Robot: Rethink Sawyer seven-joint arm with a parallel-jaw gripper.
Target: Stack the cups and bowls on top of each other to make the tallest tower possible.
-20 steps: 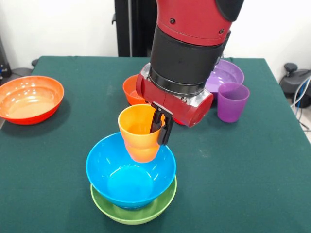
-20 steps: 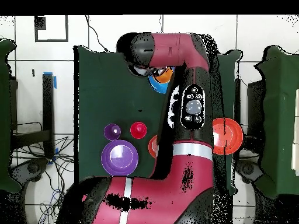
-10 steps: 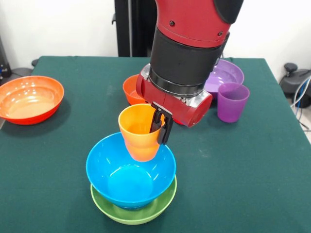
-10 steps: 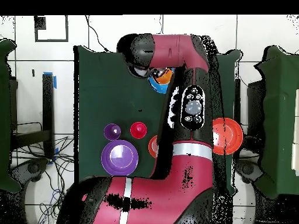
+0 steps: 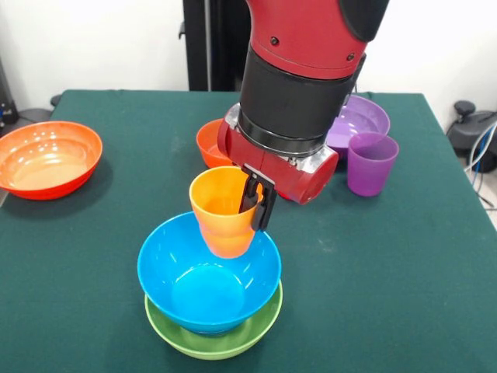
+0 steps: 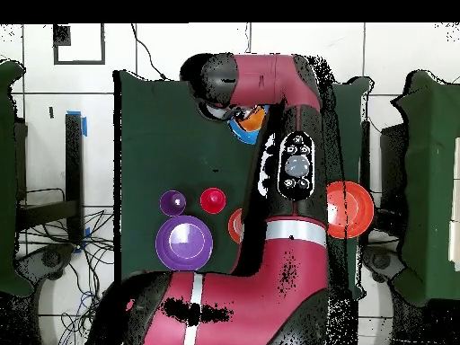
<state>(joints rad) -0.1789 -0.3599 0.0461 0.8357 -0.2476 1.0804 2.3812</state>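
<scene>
— Where is your orange cup [image 5: 221,211] right now?

— It hangs above the hollow of the light blue bowl [image 5: 208,273], its base down inside the bowl's rim. That bowl sits nested in the lime green bowl [image 5: 214,339] at the near middle of the desk [image 5: 388,264]. Your gripper [image 5: 258,203] is clamped on the orange cup: one black finger lies over the cup's right rim, inside the mouth, another outside the wall.

— Has anything changed from half a second ago?

— Hardly anything you could notice. Cup, gripper and both bowls sit where they were, and the arm has barely shifted.

— Count the things for me.

— In the front view you get two cups in full sight: the orange one and the purple cup [image 5: 371,163] at the far right. The overhead view adds the red cup [image 6: 213,199], so three. Bowls: the light blue, the lime green, the wide orange-red bowl [image 5: 48,158] at the far left, the wide purple bowl [image 5: 360,120] just behind the purple cup, and the small orange bowl [image 5: 210,141] partly hidden behind the arm. That makes five you can see; a dark blue one shows in neither view.

— And the cup against the gripper?

— The cup is held in the gripper, upright with a slight lean.
</scene>
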